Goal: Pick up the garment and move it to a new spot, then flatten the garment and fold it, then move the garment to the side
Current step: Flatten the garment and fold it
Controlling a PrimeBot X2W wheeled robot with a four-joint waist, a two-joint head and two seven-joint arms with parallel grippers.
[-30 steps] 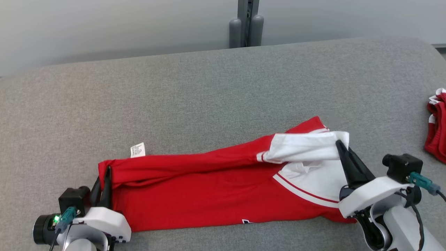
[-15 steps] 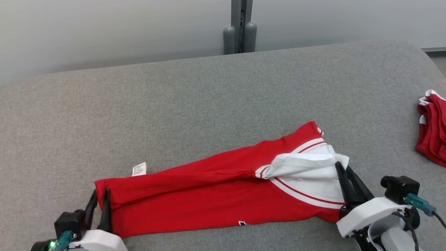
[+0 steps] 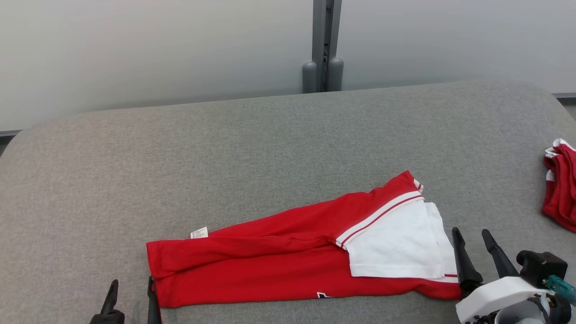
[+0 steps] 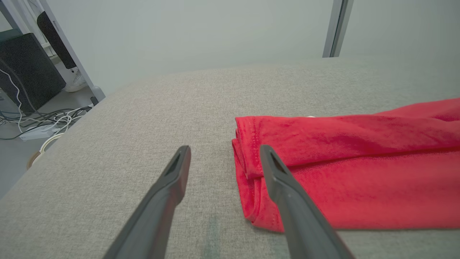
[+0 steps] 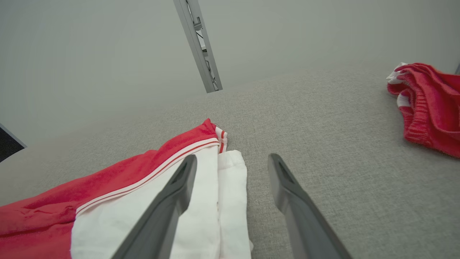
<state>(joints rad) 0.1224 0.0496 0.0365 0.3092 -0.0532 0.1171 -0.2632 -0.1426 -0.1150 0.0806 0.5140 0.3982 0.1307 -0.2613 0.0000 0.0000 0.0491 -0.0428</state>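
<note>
- While the garment [image 3: 270, 265] lies folded into a long strip on the near part of the table [image 3: 225, 153], its long axis runs left to right, with the right end angled a bit further from the robot.
- The plain red end points to the robot's left and the white panel with red stripes sits at the right end. A small white label [image 3: 199, 232] pokes out at the far edge near the left end.
- The left gripper [image 3: 132, 288] is right at the red end, jaws wide apart, holding nothing.
- The right gripper [image 3: 470, 234] is just beside the white end, jaws equally wide and empty.
- The left wrist view shows the stacked layers at the red end, plus cables [image 4: 39, 124] on the floor off the table's edge.
- The right wrist view gets a closer look at a second red bundle [image 5: 427, 104], well apart on the right.
- The table is covered in grey fabric, with a pale wall and a grey post [image 3: 326, 40] behind.
</note>
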